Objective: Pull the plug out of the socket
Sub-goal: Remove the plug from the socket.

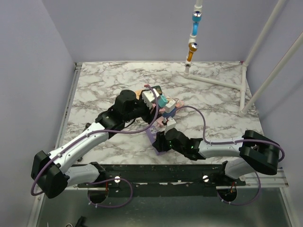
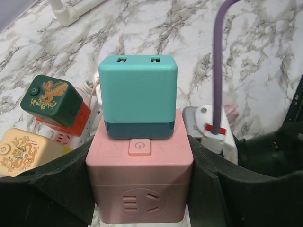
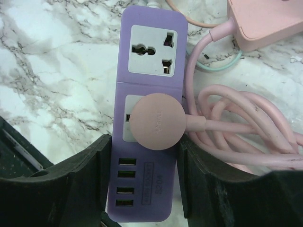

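showing one pink plug, one purple strip, two sockets

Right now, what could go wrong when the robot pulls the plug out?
1. The right gripper clamps the purple power strip, not the round pink plug. If that grip slips, the strip may lift along with the plug.
2. The coiled pink cable lies right beside that gripper and could snag.
3. The left gripper holds the pink cube. A jerk might knock the teal adapter loose.
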